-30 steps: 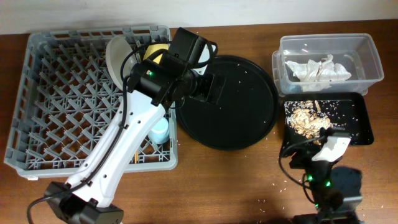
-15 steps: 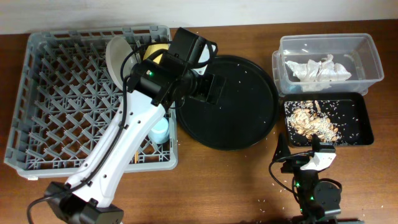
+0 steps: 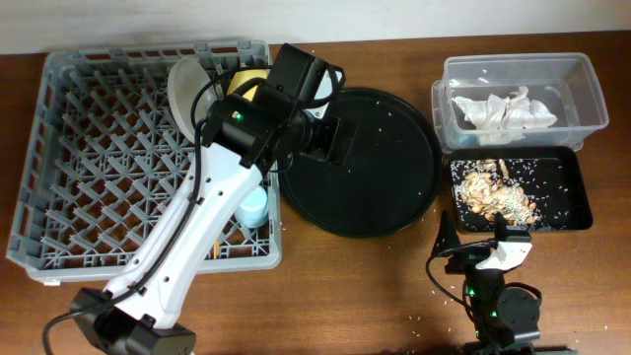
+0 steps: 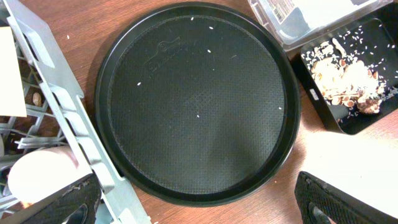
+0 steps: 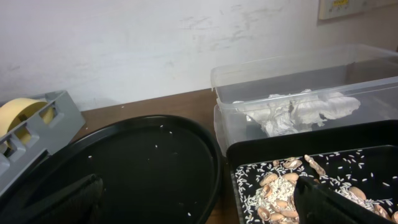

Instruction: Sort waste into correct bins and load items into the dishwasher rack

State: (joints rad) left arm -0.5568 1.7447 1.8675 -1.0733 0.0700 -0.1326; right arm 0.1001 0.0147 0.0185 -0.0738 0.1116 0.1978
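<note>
- Brown wooden table [image 3: 345,296], pale wall [image 5: 124,43] behind; large square grey plastic dishwasher rack [image 3: 99,168] on my left, bins on my right
- Left gripper [image 4: 199,190] spread wide, empty, hovering over large round black tray [image 3: 360,163]; right gripper [image 3: 479,242] also spread and empty, low beside shallow black rectangular tray [image 3: 582,197]
- Pale grey-white round plate [image 3: 185,94] on edge at the rack's far side, roll of yellow tape [image 3: 246,81] just beside it, small light-blue cup [image 3: 254,207] near the rack's right wall; I can't find the pink cup, my arm covers that part
- Crumpled white paper napkins [image 3: 503,110] sit in clear rectangular plastic tub [image 3: 582,74]; brownish crumbly food scraps [image 3: 491,192] in the black rectangular tray
- My guess on handling: plate stiff, smooth, probably slippery, so grip the rim; cup light, so pinch the wall; napkins soft, so any pinch works; scraps crumble, so tip rather than pick
- Left wrist shows stray rice grains [image 4: 198,115] on the round tray most clearly; right wrist shows the napkin pile from the side; overhead shows the plate and the cup in the rack
</note>
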